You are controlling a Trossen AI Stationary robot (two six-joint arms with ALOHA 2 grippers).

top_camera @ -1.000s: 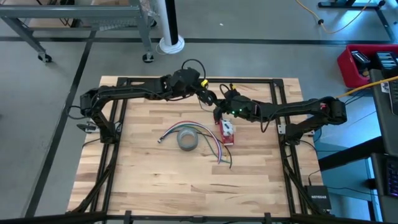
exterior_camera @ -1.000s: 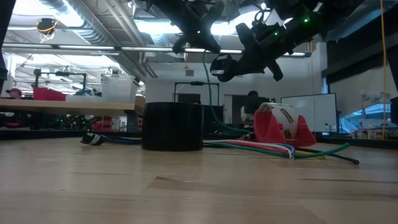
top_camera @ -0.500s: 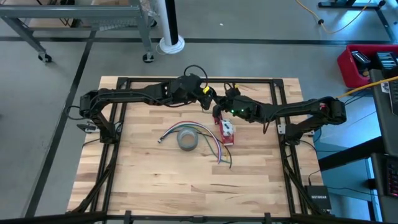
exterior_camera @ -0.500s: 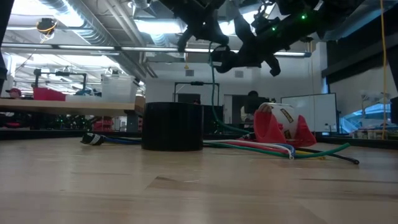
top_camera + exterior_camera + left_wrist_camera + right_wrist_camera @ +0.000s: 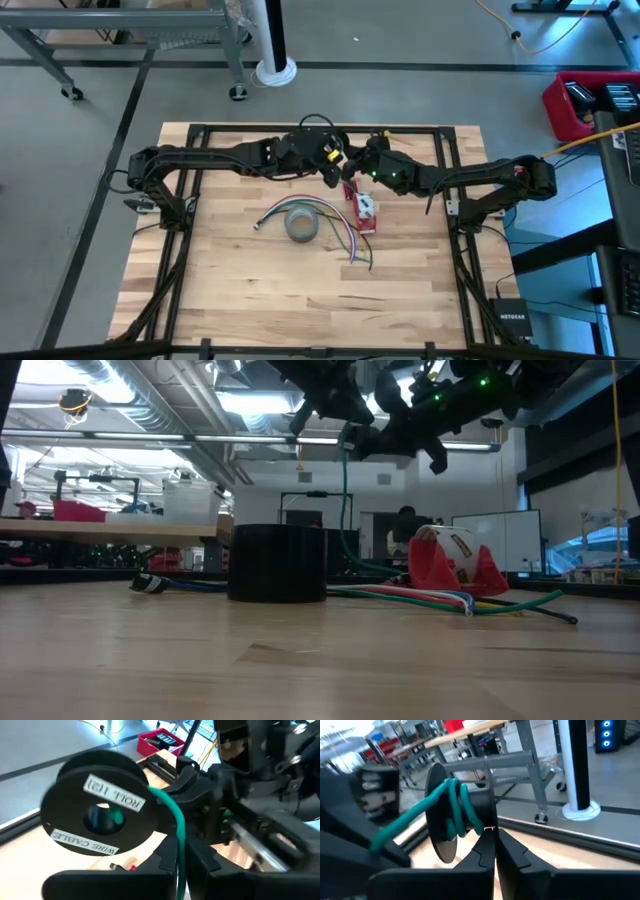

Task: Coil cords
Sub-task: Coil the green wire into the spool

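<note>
Green cord (image 5: 451,807) wraps a black spool (image 5: 97,810) held just ahead of the right gripper (image 5: 495,842), whose fingers are closed; the left gripper (image 5: 177,857), closed on the cord, meets it above the table's (image 5: 250,290) far edge

Overhead, table-level, two wrist views
</note>
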